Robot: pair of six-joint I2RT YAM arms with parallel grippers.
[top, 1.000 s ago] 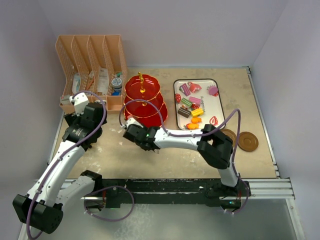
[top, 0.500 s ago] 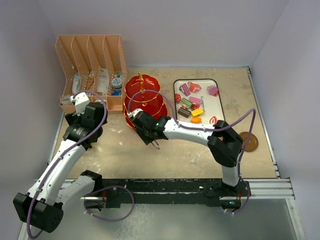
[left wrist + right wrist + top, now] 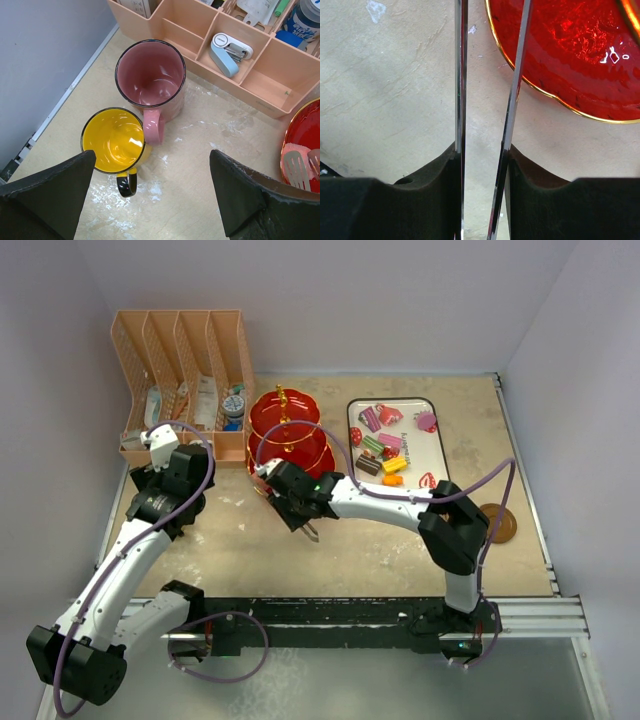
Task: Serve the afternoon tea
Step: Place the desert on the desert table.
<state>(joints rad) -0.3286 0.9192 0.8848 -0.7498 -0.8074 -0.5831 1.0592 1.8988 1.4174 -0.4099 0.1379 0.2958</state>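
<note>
Hanging wide open above the back-left part of the tabletop (image 3: 380, 550) with the left pincer (image 3: 152, 160), gripping nothing at all. Looking down at a slant between the dark fingers (image 3: 50, 195) onto the pink mug (image 3: 150, 80) and the yellow mug (image 3: 112, 140). Finding both upright and close together, with the pink one nearer the peach desk organiser (image 3: 250, 65) and the yellow one nearer the camera, black handle pointing back towards the pincer. Placing the pair just in front of the organiser, to the left of the red three-tier stand (image 3: 300, 445).

Clamping the metal tongs (image 3: 460, 75) in the right pincer (image 3: 481, 160), squeezing the two steel arms between the foam pads with only a narrow gap left. Reaching across the middle of the tabletop with that arm, right up at the stand's front-left side. Catching the gold rim of the bottom tier curving just beside one tong arm in the right wrist view, and glimpsing the slotted tong ends over that same red rim at the edge of the left wrist view.

Seeing the stand upright near the back, gold handle (image 3: 282, 395) on top. Spotting the toy cakes and sweets (image 3: 385, 445) lying on the white tray (image 3: 437, 455) just right of the stand, well apart from both pincers. Noting one brown coaster (image 3: 497, 523) near the right edge.
</note>
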